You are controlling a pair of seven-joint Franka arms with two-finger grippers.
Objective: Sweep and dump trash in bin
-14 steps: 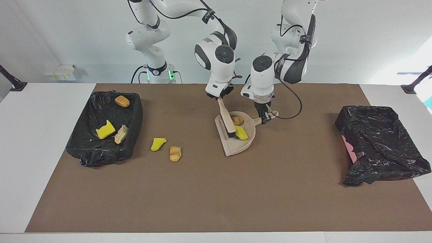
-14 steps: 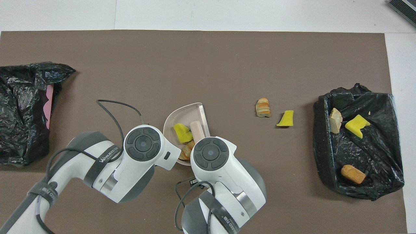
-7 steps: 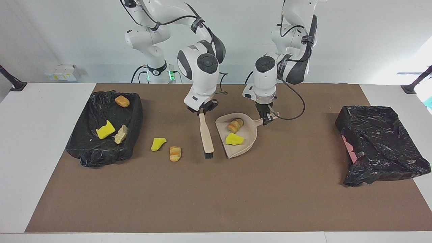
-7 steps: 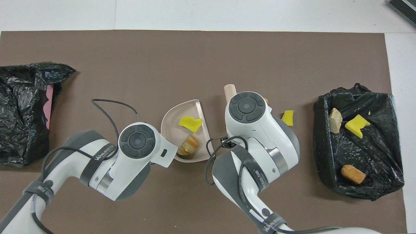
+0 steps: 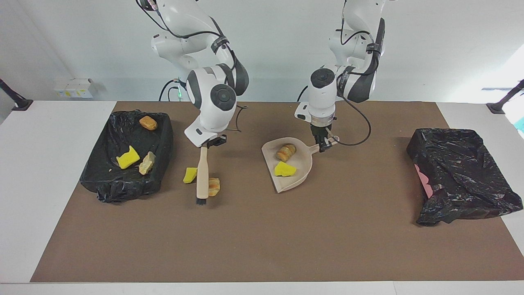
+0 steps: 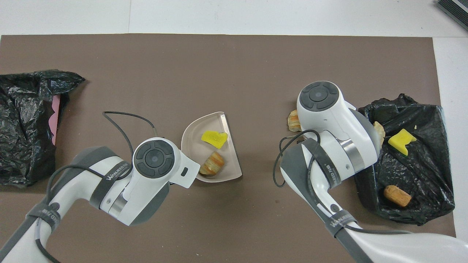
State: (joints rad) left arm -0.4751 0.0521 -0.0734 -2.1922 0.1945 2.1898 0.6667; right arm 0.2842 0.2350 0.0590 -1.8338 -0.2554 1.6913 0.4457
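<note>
My left gripper is shut on the handle of the beige dustpan near the middle of the mat. In the pan lie a striped bread lump and a yellow sponge chunk. My right gripper is shut on the wooden brush, bristles down. The brush hangs between two loose pieces of trash on the mat, a yellow chunk and a bread lump. Beside them, the black-lined bin holds three pieces. From overhead, the arms hide both grippers; the dustpan shows.
A second bin wrapped in a black bag, with pink showing at one side, lies at the left arm's end of the mat. A black cable loops from the left wrist beside the dustpan handle. The brown mat covers most of the white table.
My right arm lifted the brush out of the dustpan and carried it toward its own end of the table, to the two loose pieces. The left gripper kept hold of the dustpan handle.
</note>
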